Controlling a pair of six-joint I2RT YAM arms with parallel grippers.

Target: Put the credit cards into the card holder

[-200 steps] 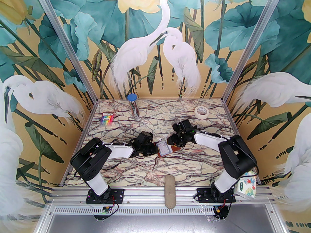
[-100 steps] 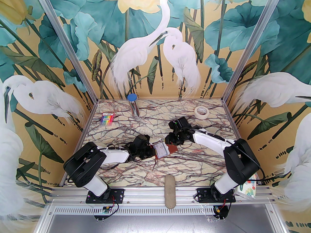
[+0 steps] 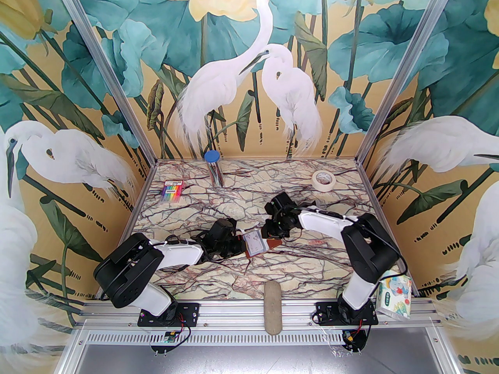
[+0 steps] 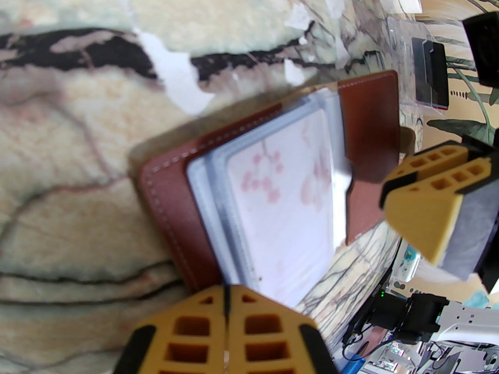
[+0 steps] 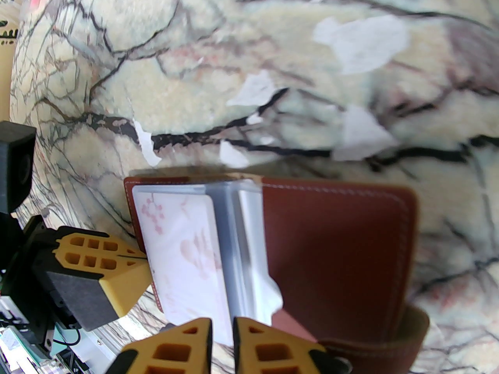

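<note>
Marble (image 3: 249, 275) — left pincer (image 4: 227, 292), right pincer (image 5: 223, 323) clamp card holder (image 5: 335, 247).

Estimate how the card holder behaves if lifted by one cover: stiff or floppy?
Probably floppy: the card holder lies open and its clear sleeves fan out loosely, so the free half would likely swing. It looks thin and light, so a push should slide it on the smooth marble table.

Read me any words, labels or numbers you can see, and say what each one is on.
Nothing is readable.
Pen pack: label print too small.
Tissue pack: green label too small.
Tape roll: core print blurred.
Card in the card holder: pink blossoms, no words visible.
</note>
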